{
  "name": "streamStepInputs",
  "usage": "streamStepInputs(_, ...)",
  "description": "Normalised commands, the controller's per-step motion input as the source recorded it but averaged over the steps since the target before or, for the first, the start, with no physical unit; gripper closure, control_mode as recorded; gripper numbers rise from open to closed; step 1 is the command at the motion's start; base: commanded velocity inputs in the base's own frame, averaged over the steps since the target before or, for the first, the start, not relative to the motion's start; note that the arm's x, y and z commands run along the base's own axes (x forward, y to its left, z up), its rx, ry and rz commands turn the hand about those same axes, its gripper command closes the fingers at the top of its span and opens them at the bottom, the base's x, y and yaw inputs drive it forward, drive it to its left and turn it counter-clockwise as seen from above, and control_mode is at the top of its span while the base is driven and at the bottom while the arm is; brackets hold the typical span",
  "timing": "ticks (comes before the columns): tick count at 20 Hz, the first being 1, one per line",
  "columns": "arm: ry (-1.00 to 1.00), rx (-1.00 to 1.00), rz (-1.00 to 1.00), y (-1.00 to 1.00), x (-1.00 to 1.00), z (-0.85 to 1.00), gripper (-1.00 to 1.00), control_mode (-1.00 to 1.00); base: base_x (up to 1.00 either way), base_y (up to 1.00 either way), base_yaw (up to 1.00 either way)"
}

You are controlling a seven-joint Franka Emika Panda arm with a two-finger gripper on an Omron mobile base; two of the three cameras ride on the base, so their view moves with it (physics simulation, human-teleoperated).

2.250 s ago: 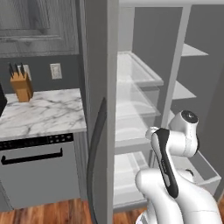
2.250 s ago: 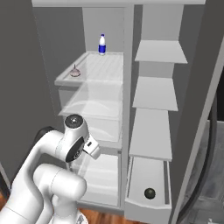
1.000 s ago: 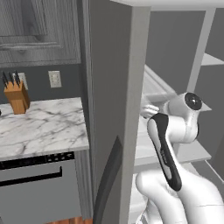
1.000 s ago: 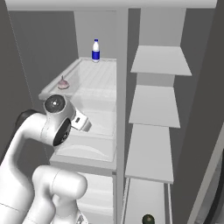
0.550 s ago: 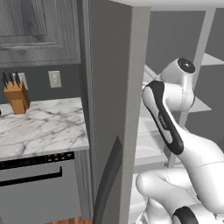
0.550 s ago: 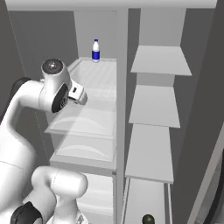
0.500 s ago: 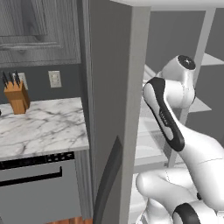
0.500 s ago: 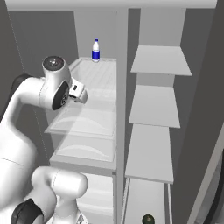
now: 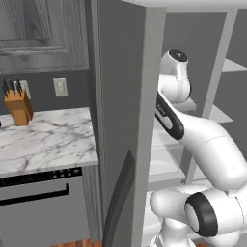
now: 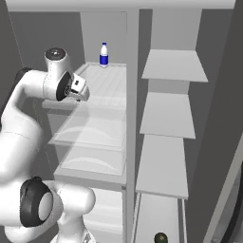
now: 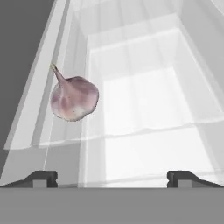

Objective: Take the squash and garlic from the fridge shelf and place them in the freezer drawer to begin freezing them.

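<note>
Raised over the last second from mid-fridge height to the upper glass shelf [image 10: 102, 85], the gripper [image 11: 111, 177] is held with fingers spread wide and nothing between them. To its left, near the shelf's edge, the garlic [image 11: 73, 97] is seen lying ahead, ungrasped. Judged from this, pickup is only being approached; a dark round item, possibly the squash [image 10: 161, 238], is seen low at the right.
</note>
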Motion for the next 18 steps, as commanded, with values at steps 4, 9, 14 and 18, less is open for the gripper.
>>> streamStepInputs(4,0.09,0.0,0.0,0.37,0.81,-0.02,-1.0,-1.0,0.0,0.0,0.0)
streamStepInputs(9,0.11,-0.02,0.0,0.31,0.67,-0.18,-1.0,-1.0,0.0,0.0,0.0)
streamStepInputs(14,0.09,-0.07,0.0,0.19,0.48,-0.44,-1.0,-1.0,0.0,0.0,0.0)
streamStepInputs(18,0.04,-0.07,0.0,0.16,0.35,-0.44,-1.0,-1.0,0.0,0.0,0.0)
